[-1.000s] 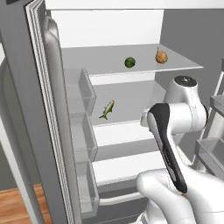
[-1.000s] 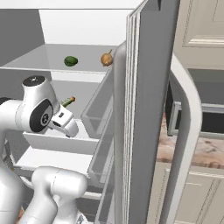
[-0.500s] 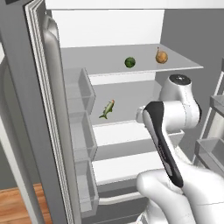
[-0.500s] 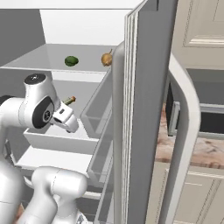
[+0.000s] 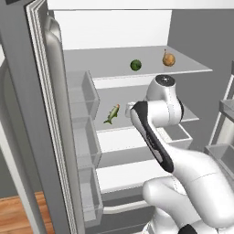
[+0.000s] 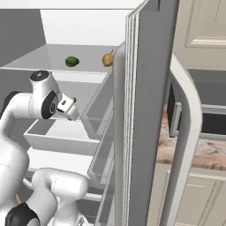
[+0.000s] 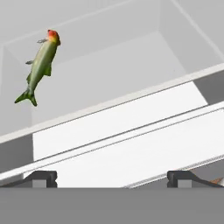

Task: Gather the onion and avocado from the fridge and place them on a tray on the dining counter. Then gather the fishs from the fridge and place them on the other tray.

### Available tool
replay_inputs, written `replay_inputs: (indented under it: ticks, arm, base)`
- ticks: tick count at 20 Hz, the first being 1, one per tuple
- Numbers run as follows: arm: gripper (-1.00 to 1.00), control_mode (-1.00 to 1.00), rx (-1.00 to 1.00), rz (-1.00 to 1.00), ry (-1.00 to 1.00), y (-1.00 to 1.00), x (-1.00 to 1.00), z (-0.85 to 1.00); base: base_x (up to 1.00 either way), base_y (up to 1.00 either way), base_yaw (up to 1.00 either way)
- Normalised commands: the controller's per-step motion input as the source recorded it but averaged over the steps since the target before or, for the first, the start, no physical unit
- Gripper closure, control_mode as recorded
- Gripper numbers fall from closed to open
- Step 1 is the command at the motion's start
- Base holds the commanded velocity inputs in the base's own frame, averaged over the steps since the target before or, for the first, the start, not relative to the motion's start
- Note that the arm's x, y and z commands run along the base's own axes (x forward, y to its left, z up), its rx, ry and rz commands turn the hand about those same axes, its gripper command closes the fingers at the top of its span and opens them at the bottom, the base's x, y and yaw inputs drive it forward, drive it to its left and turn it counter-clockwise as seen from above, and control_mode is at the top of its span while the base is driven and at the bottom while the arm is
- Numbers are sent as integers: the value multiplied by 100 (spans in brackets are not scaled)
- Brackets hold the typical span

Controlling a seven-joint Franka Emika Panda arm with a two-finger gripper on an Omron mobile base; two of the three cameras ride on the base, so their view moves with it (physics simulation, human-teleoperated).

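Observation:
The fridge [image 5: 41, 114] stands open. On its upper shelf the golden-brown onion [image 5: 168, 60] lies to the right of the green avocado [image 5: 135, 65]; both also show from the right, the onion [image 6: 108, 59] and the avocado [image 6: 72, 61]. One shelf down lies a green fish [image 5: 112, 114] with a red head. My gripper [image 7: 113, 178] hangs open in front of that shelf, nothing between its fingertips [image 7: 43, 177]. The fish [image 7: 40, 65] is ahead and up to the left, apart from the fingers. Both trays and the dining counter are out of view.
Door bins [image 5: 84, 137] line the open left door. The right door [image 6: 145, 110] stands edge-on close beside the arm. A white drawer [image 6: 57, 137] sits pulled out under the fish's shelf. A marbled counter [image 6: 207, 152] under cream cabinets lies beyond the right door.
The arm has risen a little and reached further into the fridge toward the fish's shelf. The jaws stay open. Fish, onion and avocado have not moved.

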Motion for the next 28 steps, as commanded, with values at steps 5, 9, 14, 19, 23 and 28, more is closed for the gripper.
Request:
replay_inputs:
  ticks: [5,9,14,19,23,28]
  arm:
    - [-100,-100,5,9,0,20,62,-17]
    - [-100,-100,2,11,-1,26,43,-36]
    - [-100,-100,2,6,0,37,34,-20]
    - [-100,-100,0,0,0,37,28,0]
    - [-100,-100,0,-1,0,28,41,0]
    - [-100,-100,0,-2,1,17,56,0]
  base:
    - [0,0,0]
    - [0,0,0]
    - [0,0,0]
    - [0,0,0]
    - [0,0,0]
    - [0,0,0]
